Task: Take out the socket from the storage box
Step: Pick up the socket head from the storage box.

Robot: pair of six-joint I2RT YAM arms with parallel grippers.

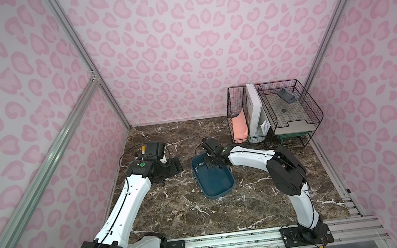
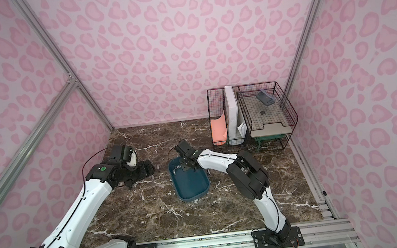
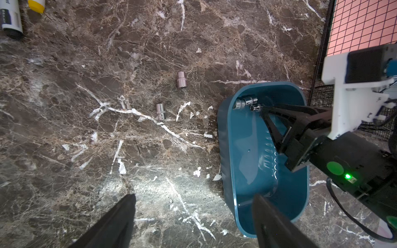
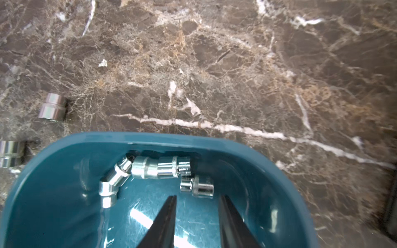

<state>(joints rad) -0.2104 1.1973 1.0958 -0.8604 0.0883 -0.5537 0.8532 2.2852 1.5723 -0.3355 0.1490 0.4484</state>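
Note:
The storage box (image 1: 218, 186) (image 2: 192, 184) (image 3: 253, 150) (image 4: 53, 193) is a teal tray at the table's middle. Three chrome sockets lie against its far wall: an angled one (image 4: 113, 182), a long one (image 4: 159, 167) and a short one (image 4: 197, 186). They show as a small cluster (image 3: 245, 102) (image 1: 199, 166) in other views. My right gripper (image 4: 197, 196) (image 1: 205, 165) reaches down into the box, open, its tips just short of the short socket and nothing between them. My left gripper (image 3: 193, 195) (image 1: 173, 166) hangs open over the table left of the box.
Two more sockets (image 3: 181, 80) (image 3: 160, 111) lie on the marble left of the box. A black wire rack (image 1: 274, 111) with a pink folder and a white box stands at the back right. Marker pens (image 3: 10, 17) lie at the far left.

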